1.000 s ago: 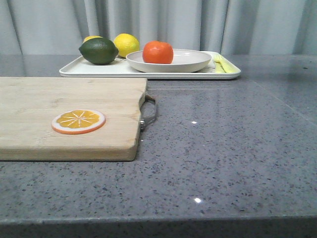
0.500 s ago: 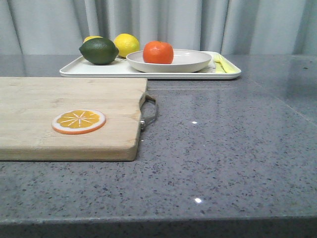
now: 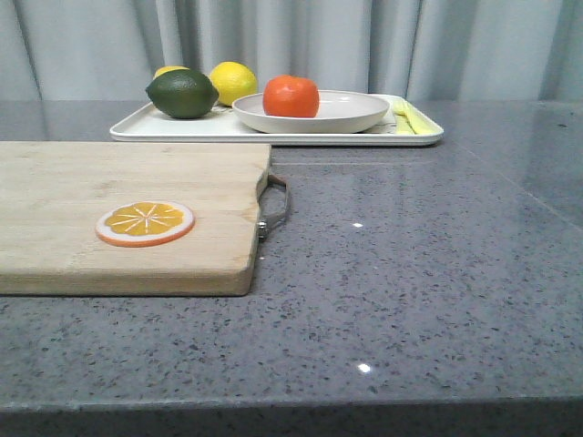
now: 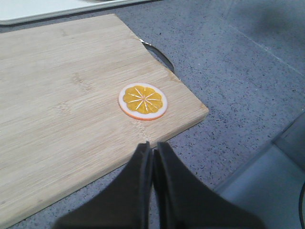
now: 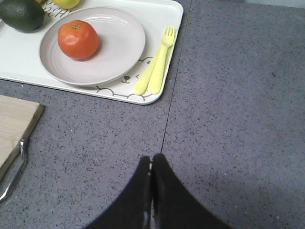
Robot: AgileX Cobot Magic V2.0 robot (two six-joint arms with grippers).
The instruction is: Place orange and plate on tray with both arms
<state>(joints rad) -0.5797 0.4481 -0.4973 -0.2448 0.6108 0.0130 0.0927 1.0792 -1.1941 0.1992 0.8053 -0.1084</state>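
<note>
The red-orange orange (image 3: 291, 96) (image 5: 78, 39) rests inside the beige plate (image 3: 351, 114) (image 5: 114, 47). The plate sits on the white tray (image 3: 182, 127) (image 5: 162, 19) at the back of the table. Neither arm shows in the front view. My left gripper (image 4: 152, 144) is shut and empty, hovering above the near edge of the wooden cutting board (image 4: 62, 109). Shut and empty too, my right gripper (image 5: 151, 157) hangs over bare grey table, well short of the tray.
A dark green lime (image 3: 182, 94) (image 5: 21, 14) and yellow lemons (image 3: 233, 80) share the tray, along with yellow cutlery (image 3: 407, 116) (image 5: 156, 67). An orange slice disc (image 3: 145, 223) (image 4: 143, 100) lies on the cutting board (image 3: 118, 209), whose metal handle (image 3: 276, 205) points right.
</note>
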